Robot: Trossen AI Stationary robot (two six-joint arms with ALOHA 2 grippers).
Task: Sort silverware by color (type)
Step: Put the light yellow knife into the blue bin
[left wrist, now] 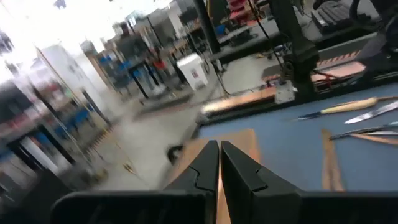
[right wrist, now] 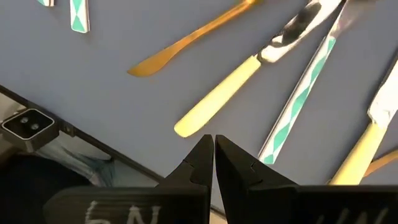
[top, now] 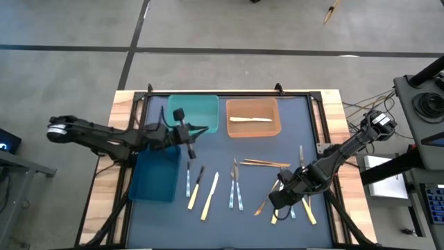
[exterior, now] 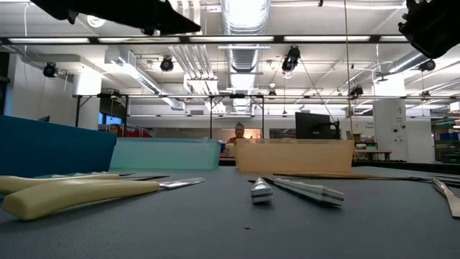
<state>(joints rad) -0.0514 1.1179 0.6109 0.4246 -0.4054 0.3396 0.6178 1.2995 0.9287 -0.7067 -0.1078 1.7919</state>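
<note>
Though overhead-hidden — person (exterior: 238, 134) beyond bins (exterior: 291, 155)

Near left: pale yellow knife handles (exterior: 79, 194) lying on the bench (exterior: 215, 230)
Far: blue bin (exterior: 54, 147), teal bin (exterior: 165, 155), tan bin (exterior: 295, 155)

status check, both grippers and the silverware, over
Left gripper shut, empty, near teal plastic bin. Right gripper shut, empty, over slim loose silverware on dark mat. One pale piece in orange bin. Nothing blocking.
</note>
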